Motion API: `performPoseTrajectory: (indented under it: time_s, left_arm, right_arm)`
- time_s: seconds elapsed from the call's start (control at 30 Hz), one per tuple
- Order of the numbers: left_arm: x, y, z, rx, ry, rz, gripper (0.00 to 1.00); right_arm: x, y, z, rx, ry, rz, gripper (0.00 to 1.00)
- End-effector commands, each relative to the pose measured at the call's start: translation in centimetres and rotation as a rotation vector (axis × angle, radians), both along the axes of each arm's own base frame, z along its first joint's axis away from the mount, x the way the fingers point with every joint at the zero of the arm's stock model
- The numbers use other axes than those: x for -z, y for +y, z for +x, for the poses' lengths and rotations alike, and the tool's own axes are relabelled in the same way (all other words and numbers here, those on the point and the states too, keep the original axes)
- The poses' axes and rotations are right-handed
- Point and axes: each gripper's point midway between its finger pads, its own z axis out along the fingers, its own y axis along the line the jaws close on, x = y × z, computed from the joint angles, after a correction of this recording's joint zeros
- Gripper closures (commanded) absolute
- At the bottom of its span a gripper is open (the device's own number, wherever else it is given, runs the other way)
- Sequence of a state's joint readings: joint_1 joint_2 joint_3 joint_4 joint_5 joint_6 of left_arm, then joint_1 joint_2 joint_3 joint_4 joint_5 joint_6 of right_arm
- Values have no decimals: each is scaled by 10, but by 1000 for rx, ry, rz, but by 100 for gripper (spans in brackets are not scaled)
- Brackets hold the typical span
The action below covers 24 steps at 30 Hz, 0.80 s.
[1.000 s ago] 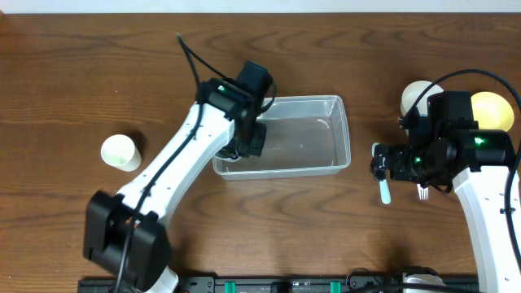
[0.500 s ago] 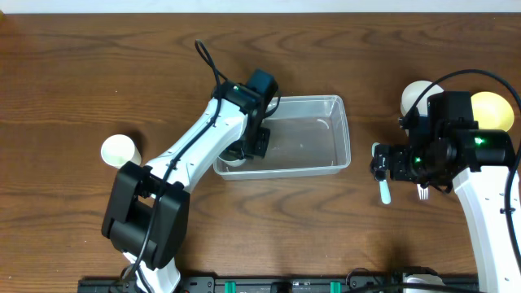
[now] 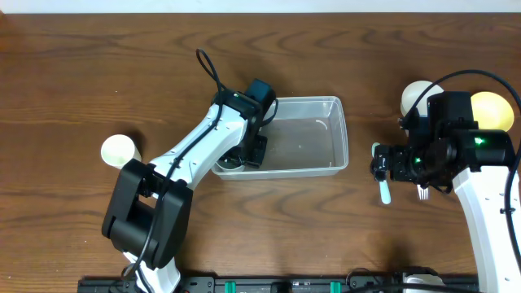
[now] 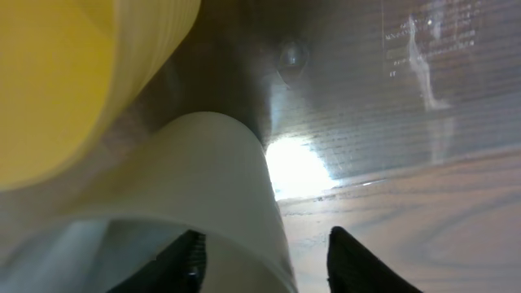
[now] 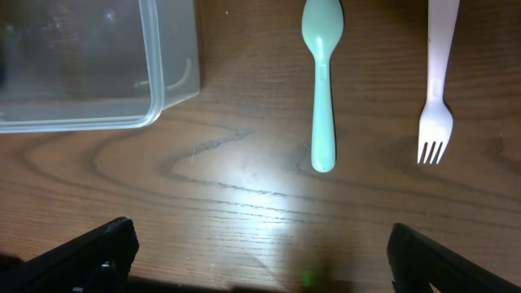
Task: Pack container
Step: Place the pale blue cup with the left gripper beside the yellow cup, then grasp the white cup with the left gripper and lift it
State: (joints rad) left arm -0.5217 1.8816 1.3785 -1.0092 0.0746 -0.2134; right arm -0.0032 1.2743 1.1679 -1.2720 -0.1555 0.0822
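The clear container [image 3: 343,130] lies mid-table; its corner shows in the right wrist view [image 5: 167,85]. My left gripper [image 3: 247,151] is down inside its left end. In the left wrist view the container's clear floor [image 4: 423,106] fills the background. The wall of a white cup [image 4: 220,179] stands between my fingers [image 4: 264,262], with a gap to the right finger, so the jaws are open. A yellow cup [image 4: 73,73] lies beside it. My right gripper [image 3: 379,167] hovers wide open and empty [image 5: 260,264] over bare table, near a teal spoon [image 5: 323,89] and a pale fork [image 5: 438,73].
A white paper cup [image 3: 120,151] lies at the far left. A white bowl [image 3: 415,95] and a yellow bowl [image 3: 494,107] sit at the far right behind the right arm. The spoon [image 3: 384,190] and fork [image 3: 422,193] lie right of the container.
My left gripper has moved down and toward the container's left front corner, where the white cup now sits. The right arm has not moved.
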Motion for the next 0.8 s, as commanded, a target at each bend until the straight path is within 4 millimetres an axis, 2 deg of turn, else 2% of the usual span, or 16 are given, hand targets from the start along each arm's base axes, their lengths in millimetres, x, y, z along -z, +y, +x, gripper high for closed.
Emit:
performPoseTrajectory:
  time_s: [0.0,0.1,0.2,0.33,0.37,0.43,0.5,0.57,0.67,0.77]
  left_arm:
    - [3,3,0,-8,5,16,49]
    - [-6,1,4,9,-12,6,49]
    - [-35,0,13,19,-60,1,47]
    - [-101,11,24,12,-201,27,42]
    - [-126,19,28,3,-270,40,40]
    - [-159,32,31,-22,-361,49,32]
    - [-185,53,32,-74,-439,48,25]
    - [-202,80,32,-161,-483,43,25]
    - [-210,129,32,-305,-491,70,25]
    - [-204,178,34,-458,-463,90,24]
  right_arm:
    - [-4,-1,2,-18,-14,-13,1]
    - [-4,-1,3,-18,-14,-13,1]
    - [-4,-1,3,-18,-15,-13,1]
    - [-4,-1,3,-18,-17,-13,1]
    - [-4,-1,3,-18,-17,-13,1]
    - [-4,-1,3,-18,-17,-13,1]
    - [-4,-1,3,-18,-17,-13,1]
    - [-4,-1,3,-18,-17,-13,1]
    - [-4,-1,3,-18,-17,-13,1]
    - [-4,-1,3,-18,-17,-13,1]
